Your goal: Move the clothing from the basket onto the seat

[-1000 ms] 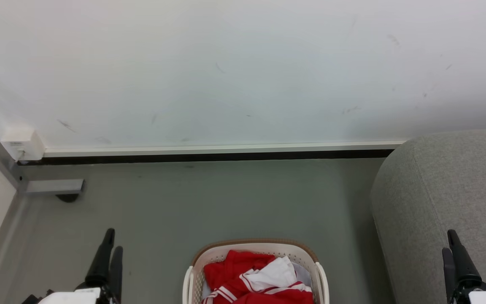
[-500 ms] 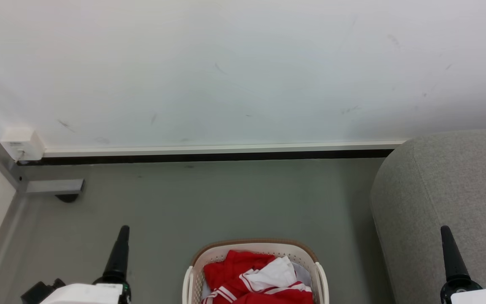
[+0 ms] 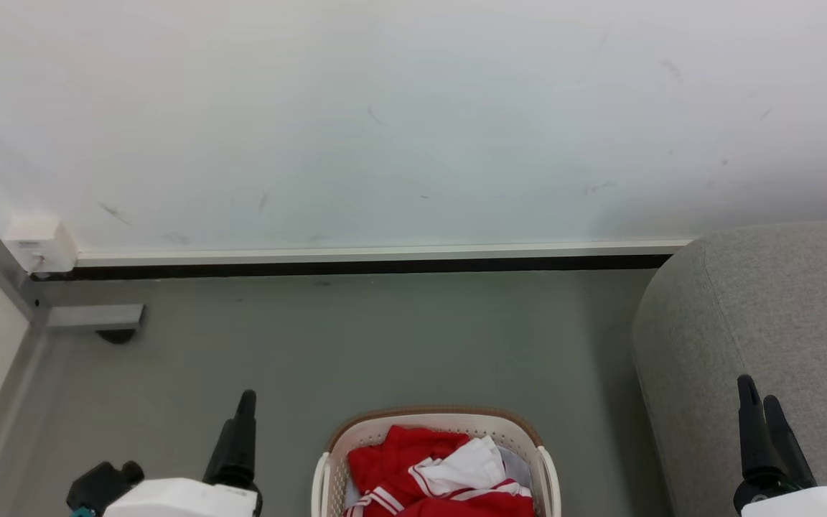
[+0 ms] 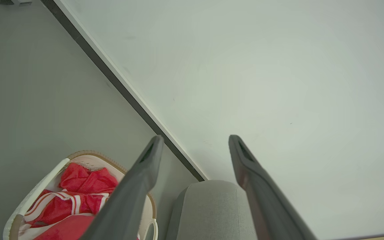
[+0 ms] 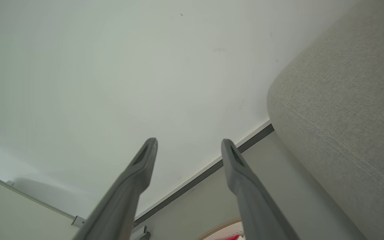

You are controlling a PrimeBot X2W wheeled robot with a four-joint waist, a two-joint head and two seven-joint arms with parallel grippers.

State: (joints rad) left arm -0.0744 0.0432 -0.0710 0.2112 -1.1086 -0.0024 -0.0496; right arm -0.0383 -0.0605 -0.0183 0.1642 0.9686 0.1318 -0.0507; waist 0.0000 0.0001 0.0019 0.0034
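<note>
Basket [image 3: 431,415] on grey floor [image 3: 385,337] by scuffed white wall [image 3: 413,129]; both sets of jaws released, empty.

Head view's bottom edge cuts the basket [image 3: 431,416] and clothing [image 3: 392,459], right edge the seat [image 3: 779,309].

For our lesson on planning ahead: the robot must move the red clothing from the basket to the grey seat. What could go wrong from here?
The clothing lies tangled in the basket, so one grab may also snag the pale lining. The seat has a rounded edge; a garment dropped there might slide to the floor. The open left hand, beside the basket, could knock it reaching in.
</note>
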